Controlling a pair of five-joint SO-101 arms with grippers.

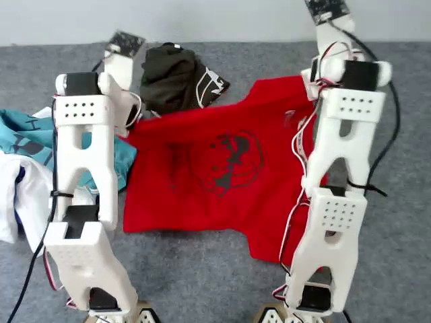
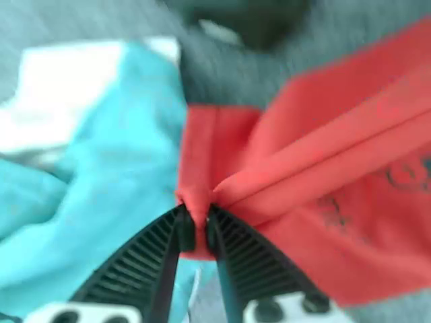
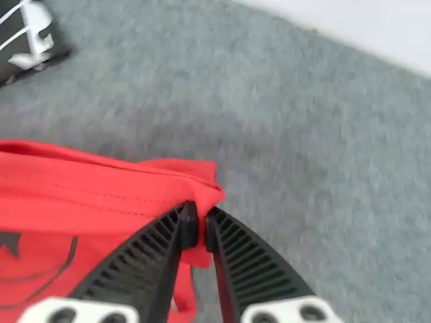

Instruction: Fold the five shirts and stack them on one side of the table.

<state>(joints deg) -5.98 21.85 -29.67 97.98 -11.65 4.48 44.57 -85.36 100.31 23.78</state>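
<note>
Grey table (image 1: 195, 286); red shirt (image 1: 176, 196) partly lifted, long axis left-right

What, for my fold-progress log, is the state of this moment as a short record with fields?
in work: red T-shirt with a dark round print, spread open, partly lifted off the grey carpeted table
left gripper: shut on a bunched edge of the red T-shirt, next to the teal shirt
right gripper: shut on a corner of the red T-shirt
waiting, unfolded: crumpled dark shirt with white print; teal shirt; white shirt
</note>
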